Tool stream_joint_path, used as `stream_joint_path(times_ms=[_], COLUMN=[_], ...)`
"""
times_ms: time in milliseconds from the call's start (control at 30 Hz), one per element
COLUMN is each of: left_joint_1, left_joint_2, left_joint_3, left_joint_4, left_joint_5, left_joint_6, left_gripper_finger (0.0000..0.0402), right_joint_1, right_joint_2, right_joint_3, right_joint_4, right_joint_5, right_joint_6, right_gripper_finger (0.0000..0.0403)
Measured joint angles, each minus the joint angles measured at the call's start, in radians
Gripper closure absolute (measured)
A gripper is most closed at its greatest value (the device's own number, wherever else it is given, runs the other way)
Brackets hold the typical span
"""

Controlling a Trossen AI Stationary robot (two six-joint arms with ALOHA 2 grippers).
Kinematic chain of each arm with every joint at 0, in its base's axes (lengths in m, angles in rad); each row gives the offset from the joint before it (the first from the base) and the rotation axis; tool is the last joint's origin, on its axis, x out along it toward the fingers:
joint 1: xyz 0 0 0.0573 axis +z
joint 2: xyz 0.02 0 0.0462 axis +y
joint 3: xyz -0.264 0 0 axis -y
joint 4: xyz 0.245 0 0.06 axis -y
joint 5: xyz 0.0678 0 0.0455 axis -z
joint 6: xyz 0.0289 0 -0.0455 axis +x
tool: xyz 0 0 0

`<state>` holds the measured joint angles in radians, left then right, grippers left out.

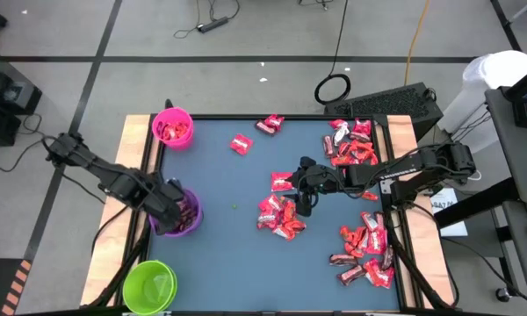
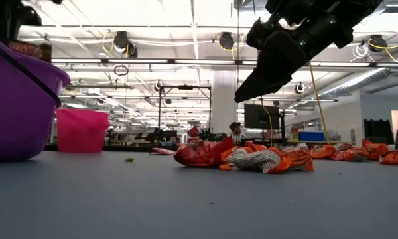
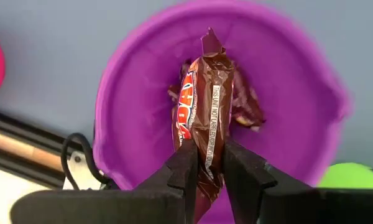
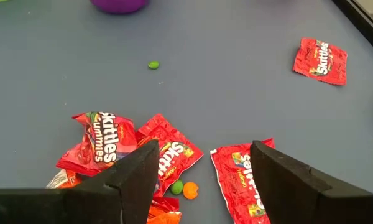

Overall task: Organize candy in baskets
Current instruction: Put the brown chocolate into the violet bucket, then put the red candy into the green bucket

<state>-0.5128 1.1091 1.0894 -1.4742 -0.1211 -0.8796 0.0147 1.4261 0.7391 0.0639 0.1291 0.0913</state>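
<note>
My left gripper (image 3: pixel 206 168) hangs over the purple basket (image 1: pixel 183 217) (image 3: pixel 298 106), shut on a dark brown candy piece (image 3: pixel 205 106); more brown pieces lie inside the basket. My right gripper (image 4: pixel 202 165) (image 1: pixel 304 197) is open, raised above a pile of red candy (image 1: pixel 279 215) (image 4: pixel 105 146) in the middle of the table. The pink basket (image 1: pixel 172 126) holds red pieces at the far left. The lime green basket (image 1: pixel 149 285) stands at the near left. More candy lies along the table's right side (image 1: pixel 364 250). My left gripper pinches the brown candy piece near its one end (image 3: pixel 208 163) between both fingers, which lie across its length. The piece sticks out past the fingertips over the purple basket's opening, lifted clear of the pieces inside.
A single red piece (image 1: pixel 241 144) and another pair (image 1: pixel 270 125) lie toward the far edge. A tiny green speck (image 4: pixel 153 65) and orange and green specks (image 4: pixel 184 188) sit on the blue table. Wooden strips line the table's left and right sides. Bare table lies between the baskets and the pile.
</note>
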Motion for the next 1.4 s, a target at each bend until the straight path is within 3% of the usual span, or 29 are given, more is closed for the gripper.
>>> stream_joint_path(times_ms=[200, 400, 567, 733, 1133, 1400], left_joint_1=[-0.012, -0.012, -0.011, -0.012, -0.011, 0.030], left_joint_2=[0.000, 0.000, 0.000, 0.000, 0.008, 0.088], left_joint_3=[-0.059, -0.063, -0.061, -0.022, 0.014, 0.015], left_joint_4=[0.035, 0.068, 0.068, 0.111, 0.598, 0.773], left_joint_5=[-0.011, -0.091, -0.056, -0.028, -0.356, -0.422], left_joint_6=[-0.005, 0.052, 0.065, 0.136, 0.621, 0.748], left_gripper_finger=[0.0325, 0.0280, 0.0233, 0.0215, 0.0214, 0.0214], right_joint_1=[0.000, 0.000, 0.000, 0.000, 0.000, 0.000], right_joint_2=[0.000, 0.000, 0.000, 0.000, 0.000, 0.000], right_joint_3=[0.000, 0.000, 0.000, 0.000, 0.000, 0.000], right_joint_4=[0.000, 0.007, 0.016, 0.016, 0.016, 0.016], right_joint_5=[0.000, 0.000, 0.000, 0.000, 0.000, 0.000], right_joint_6=[0.001, 0.002, 0.001, 0.001, -0.002, -0.006], right_gripper_finger=[0.0163, 0.0163, 0.0163, 0.0163, 0.0163, 0.0163])
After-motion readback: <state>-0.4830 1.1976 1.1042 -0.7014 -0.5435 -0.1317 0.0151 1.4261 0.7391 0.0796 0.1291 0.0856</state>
